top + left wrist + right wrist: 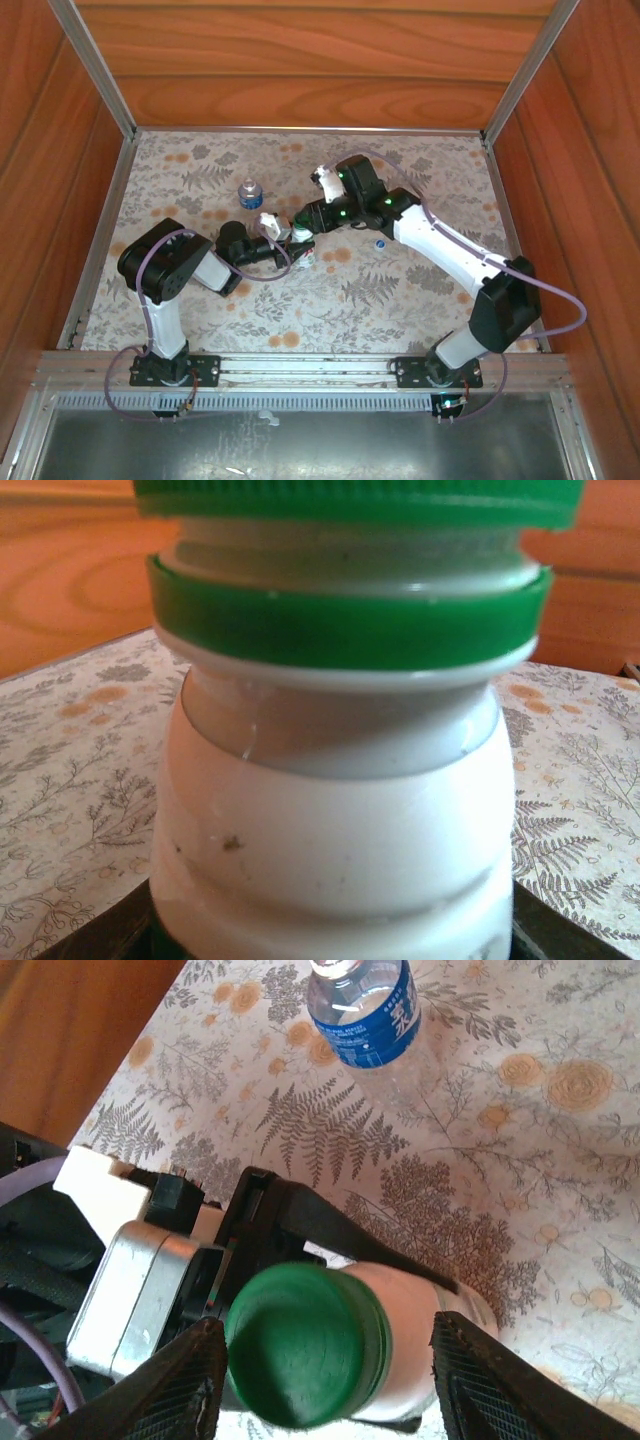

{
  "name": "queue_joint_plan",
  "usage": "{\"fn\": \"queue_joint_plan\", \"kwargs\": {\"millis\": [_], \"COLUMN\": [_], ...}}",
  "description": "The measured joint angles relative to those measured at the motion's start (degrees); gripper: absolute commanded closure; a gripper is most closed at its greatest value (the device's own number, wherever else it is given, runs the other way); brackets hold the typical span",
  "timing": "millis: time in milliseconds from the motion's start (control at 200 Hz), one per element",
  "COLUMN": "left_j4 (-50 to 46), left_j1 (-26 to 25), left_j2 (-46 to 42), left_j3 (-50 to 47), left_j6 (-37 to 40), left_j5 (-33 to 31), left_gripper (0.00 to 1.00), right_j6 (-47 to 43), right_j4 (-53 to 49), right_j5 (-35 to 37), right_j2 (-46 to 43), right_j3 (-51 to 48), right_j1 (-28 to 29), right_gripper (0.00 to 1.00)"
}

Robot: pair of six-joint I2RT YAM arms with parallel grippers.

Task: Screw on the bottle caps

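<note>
While tight in left fingers (330, 1230), glossy white bottle (330, 860), round green cap (300, 1350) between parted right fingers (180, 1385)

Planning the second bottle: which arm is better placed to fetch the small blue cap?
Right. The right gripper stands open either side of the dark green plastic cap, gripping nothing, and the small blue plastic cap lies beside that arm. The left gripper is shut on the white plastic bottle.

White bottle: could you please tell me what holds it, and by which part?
The left gripper clamps the white bottle at its upper body; right gripper stands open around the green cap.
</note>
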Motion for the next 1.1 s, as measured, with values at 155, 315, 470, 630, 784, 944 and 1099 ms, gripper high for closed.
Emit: {"fn": "queue_joint_plan", "kwargs": {"millis": [155, 315, 470, 630, 784, 944, 1099], "left_j4": [0.0, 0.0, 0.0, 0.0, 0.0, -1.1, -2.0], "left_j1": [0.0, 0.1, 0.2, 0.2, 0.2, 0.8, 0.9], "left_j2": [0.0, 0.0, 0.0, 0.0, 0.0, -0.5, -2.3], "left_j3": [0.0, 0.0, 0.0, 0.0, 0.1, 0.7, 1.3], "left_j6": [-0.2, -0.2, -0.2, -0.3, -1.7, -6.8, -11.4], "left_j5": [0.0, 0.0, 0.2, 0.4, 0.5, 4.9, 10.6], "left_gripper": [0.46, 0.46, 0.46, 0.46, 0.46, 0.46, 0.46], "right_j6": [-0.4, -0.8, -0.9, -0.9, -1.4, -5.3, -12.1], "right_j4": [0.3, 0.3, 0.2, 0.0, -0.8, -1.5, -1.5], "right_j5": [-1.4, -3.0, -3.0, -2.5, -2.3, -1.0, -3.2], "right_j2": [0.7, 0.1, -1.9, -3.8, -6.3, -8.9, -9.7], "right_j3": [1.1, 0.3, -1.7, -3.2, -4.1, -4.2, -4.1], "right_j1": [0.0, 0.0, 0.1, 0.5, 1.3, 1.9, 0.4], "right_gripper": [0.51, 0.56, 0.56, 0.56, 0.43, 0.32, 0.31]}}
